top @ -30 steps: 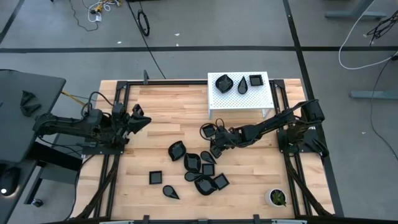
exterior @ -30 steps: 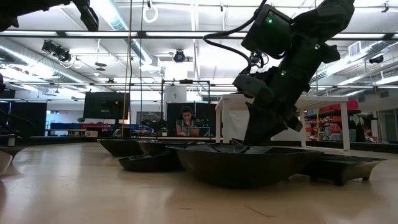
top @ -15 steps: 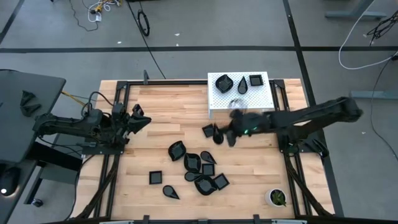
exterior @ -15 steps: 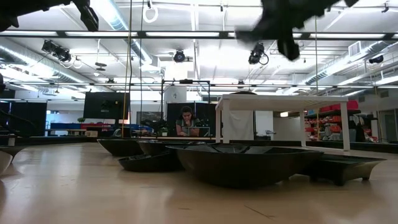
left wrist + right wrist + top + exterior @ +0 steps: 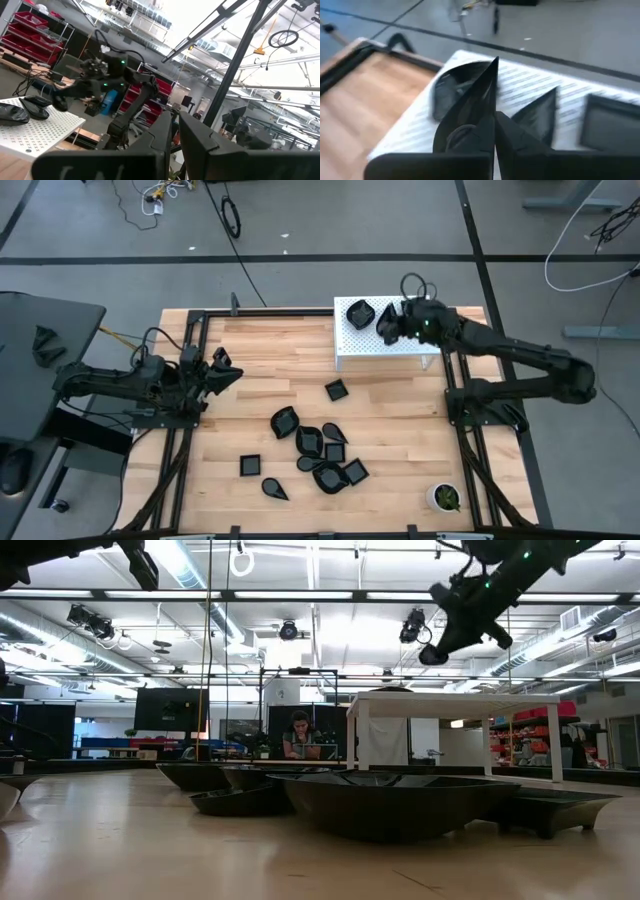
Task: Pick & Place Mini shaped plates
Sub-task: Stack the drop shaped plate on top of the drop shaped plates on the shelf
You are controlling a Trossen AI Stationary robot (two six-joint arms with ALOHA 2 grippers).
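Observation:
Several glossy black mini shaped plates (image 5: pixel 325 450) lie in a loose cluster at the table's middle (image 5: pixel 390 800), and one square plate (image 5: pixel 337 390) lies apart. A round plate (image 5: pixel 360 313) and a square one (image 5: pixel 411 308) rest on a white perforated stand (image 5: pixel 350 345) at the far edge. My right gripper (image 5: pixel 388 328) hangs over that stand, shut on a black pointed plate (image 5: pixel 480 100). Behind it in the right wrist view a teardrop plate (image 5: pixel 540 115) lies on the stand. My left gripper (image 5: pixel 232 370) waits at the table's left side, fingers slightly apart. My right gripper pinches the pointed plate by its rim (image 5: pixel 487 122) between its two fingers. The fingers come from the table's right side, slanting down. The plate stands on edge with its tip (image 5: pixel 494 62) away from the fingers, lifted clear above the stand.
A small white cup with green contents (image 5: pixel 444 497) stands at the near right corner. Black frame rails (image 5: pixel 190 420) run along the table's left and right sides. Bare wood lies between the stand and my left gripper. A person sits at a desk far behind (image 5: pixel 300 735).
My right gripper has risen from the plates at the table's middle and swung toward the far edge, tipping up as it went. It now hangs over the white stand, with one black plate lifted clear of the table.

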